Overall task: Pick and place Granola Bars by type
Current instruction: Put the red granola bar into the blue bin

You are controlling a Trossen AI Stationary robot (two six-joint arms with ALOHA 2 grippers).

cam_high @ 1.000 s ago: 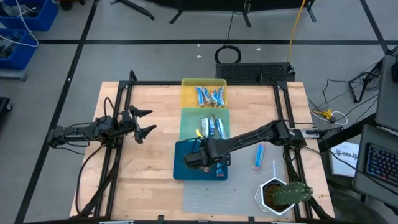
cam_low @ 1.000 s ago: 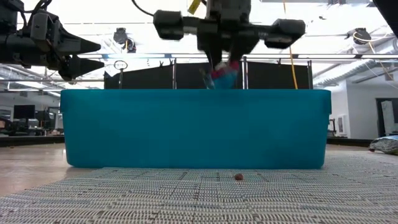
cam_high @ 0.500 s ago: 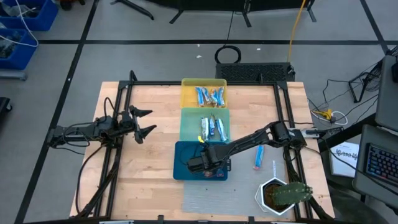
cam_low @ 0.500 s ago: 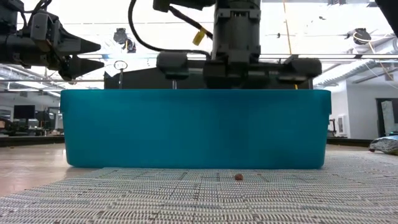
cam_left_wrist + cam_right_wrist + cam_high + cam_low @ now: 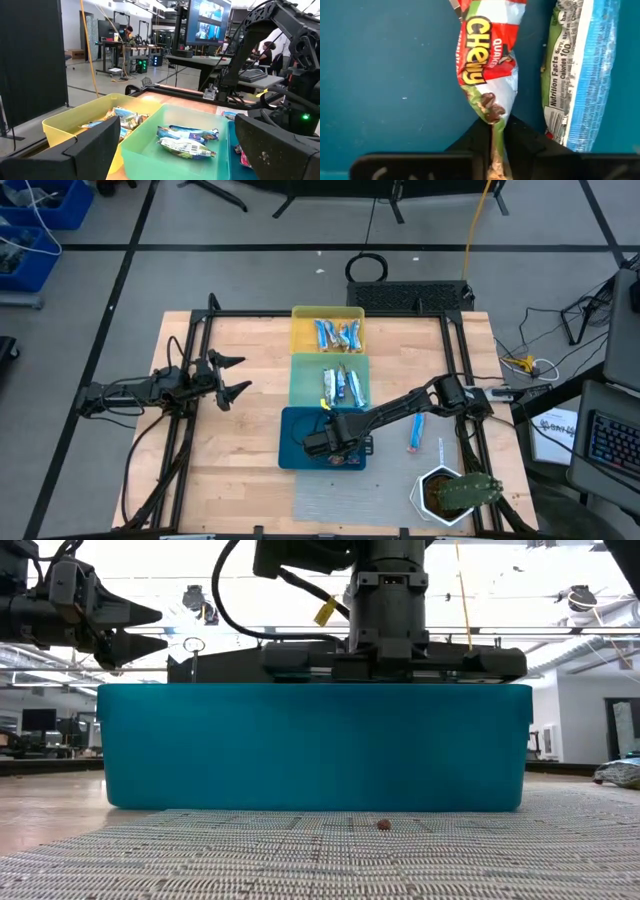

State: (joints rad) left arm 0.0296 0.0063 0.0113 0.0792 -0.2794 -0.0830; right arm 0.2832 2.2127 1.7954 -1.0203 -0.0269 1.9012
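Observation:
My right gripper (image 5: 340, 448) reaches down into the blue tray (image 5: 295, 442) and is shut on a red-and-white granola bar (image 5: 487, 60). A blue-and-white bar (image 5: 580, 75) lies flat on the tray floor beside it. In the low view the tray wall (image 5: 310, 745) hides the fingers and the bar. More bars lie in the green tray (image 5: 343, 385) and the yellow tray (image 5: 327, 330). My left gripper (image 5: 228, 378) stands open at the table's left side, holding nothing. My right gripper pinches the crimped end of the red bar's wrapper (image 5: 494, 125) between its two fingers. The fingers come from above, pointing down. The bar hangs below them inside the blue tray; whether its lower end touches the tray floor I cannot tell.
One loose bar lies on the wood to the right of the blue tray. A potted plant (image 5: 455, 492) stands at the near right corner, beside a grey mat (image 5: 350, 500) along the near edge. Black frame rails run along both table sides.
My right gripper has gone down into the blue tray with the red bar. The bar showed above the tray's rim in the low view a second ago and is now hidden behind the wall.

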